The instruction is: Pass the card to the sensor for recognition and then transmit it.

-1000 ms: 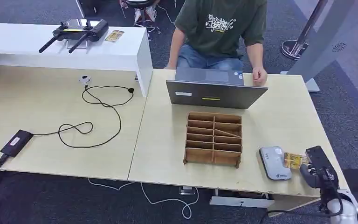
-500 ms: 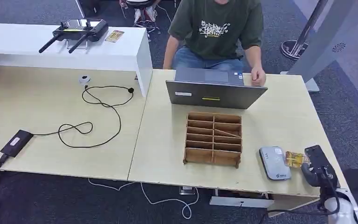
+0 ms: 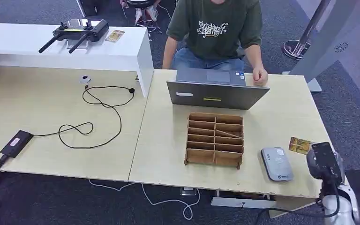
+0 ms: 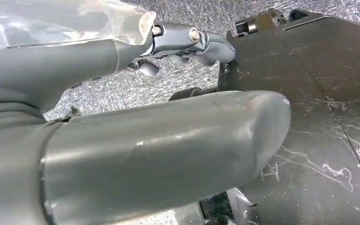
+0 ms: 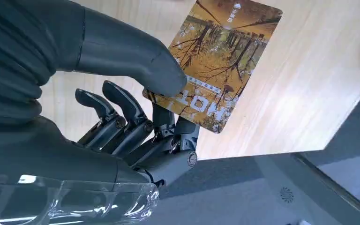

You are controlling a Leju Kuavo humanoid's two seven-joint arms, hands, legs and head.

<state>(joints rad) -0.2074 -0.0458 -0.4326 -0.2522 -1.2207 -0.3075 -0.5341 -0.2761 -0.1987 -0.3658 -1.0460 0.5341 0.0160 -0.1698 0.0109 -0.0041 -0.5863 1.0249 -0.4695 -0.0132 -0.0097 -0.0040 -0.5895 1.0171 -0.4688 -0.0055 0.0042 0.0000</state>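
Pinching card [image 5: 218, 61] underside, right hand [image 5: 136, 108] thumb on top

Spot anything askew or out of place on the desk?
Little stands out. One divider in the wooden organizer sits slanted in a right-hand slot while the others run straight. A loose black cable loops across the left table. The right hand holds the card cleanly, beside the sensor.

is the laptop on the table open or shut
Open. The laptop has its keyboard and touchpad showing toward the person, with the lid tilted up and its back facing the robot.
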